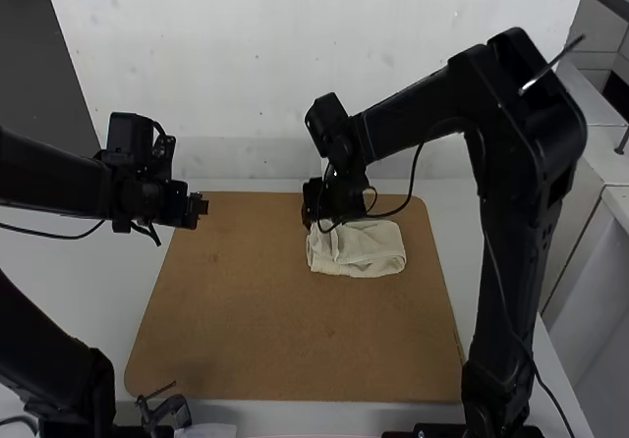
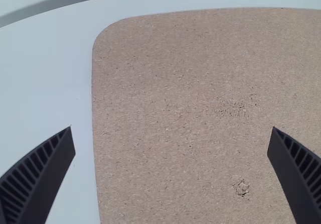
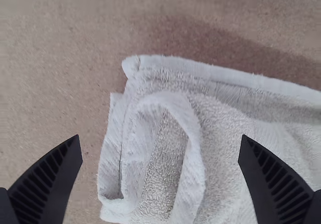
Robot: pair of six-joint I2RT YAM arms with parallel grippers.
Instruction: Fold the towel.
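The white towel (image 1: 366, 251) lies folded into a small, slightly rumpled bundle on the brown board's right side. My right gripper (image 1: 313, 224) is over its back left corner. In the right wrist view the towel (image 3: 220, 118) has a raised, curled fold, and my right gripper (image 3: 160, 179) stands open with a finger on either side of that end. My left gripper (image 1: 201, 205) is at the board's back left corner, away from the towel; in the left wrist view my left gripper (image 2: 170, 174) is open above the board, nothing between its fingers.
The brown board (image 1: 265, 330) with rounded corners lies on the white table (image 1: 79, 281). A white wall (image 1: 295, 65) rises behind the board. Cables hang from both arms, and the right arm arches over the table's right side.
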